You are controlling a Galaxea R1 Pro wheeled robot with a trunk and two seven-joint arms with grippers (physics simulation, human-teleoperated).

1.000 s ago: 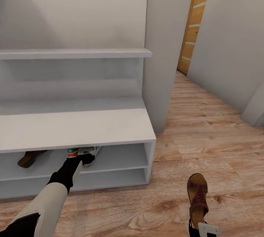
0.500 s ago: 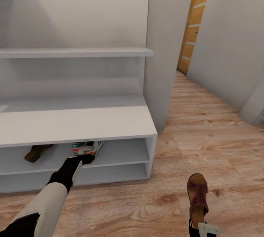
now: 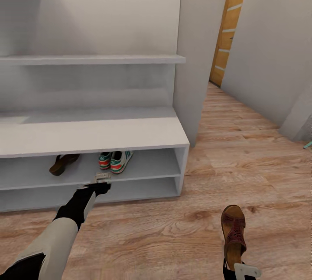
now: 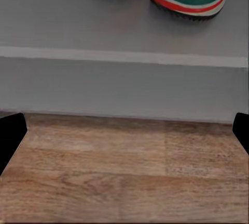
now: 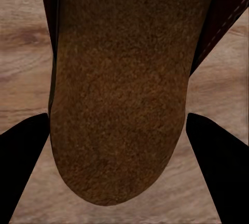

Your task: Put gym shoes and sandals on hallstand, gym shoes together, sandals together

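both gym shoes (image 3: 115,161) sit side by side on the hallstand (image 3: 91,135) bench's upper tier, one sandal (image 3: 63,163) near them. my left claw (image 3: 102,177) hangs open and empty. my right claw (image 3: 236,267) grips the second sandal (image 3: 233,232), not yet racked.

Orange wooden door (image 3: 229,33) beyond the grey wall (image 3: 190,54)

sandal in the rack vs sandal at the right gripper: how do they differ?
Place: the rack sandal sits on the hallstand's upper open tier, left of the gym shoes; the other sandal is held at the right gripper, over the floor. View: rack one side-on, the other top-down. Both brown.
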